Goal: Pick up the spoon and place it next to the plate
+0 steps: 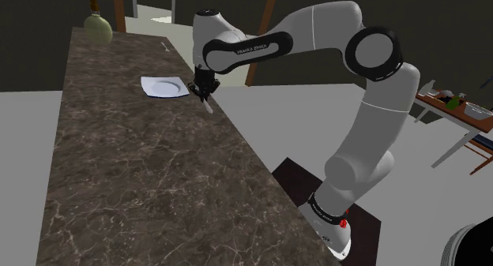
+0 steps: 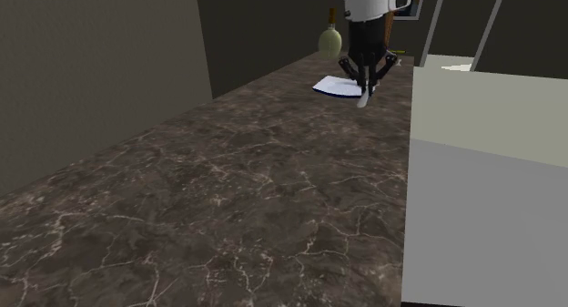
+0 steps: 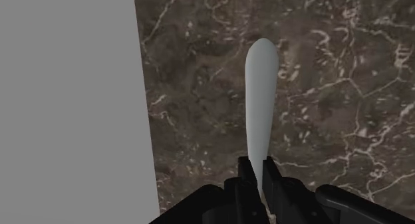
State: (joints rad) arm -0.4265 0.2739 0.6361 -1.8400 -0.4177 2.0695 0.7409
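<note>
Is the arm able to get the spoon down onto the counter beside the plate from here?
Likely yes: the gripper, shut on the spoon, hangs just beside the plate, with nothing between it and the countertop.

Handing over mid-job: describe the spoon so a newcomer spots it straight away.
Find the long dark marbled counter, then the white plate near its far end. Right beside the plate the black pincer clasps the spoon: pale and slender, where the plate is broad and flat.

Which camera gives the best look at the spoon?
The wrist view: the pale spoon shows large, clasped by the gripper. The shoulder and second exterior views show it as a small sliver under the gripper, near the plate.
</note>
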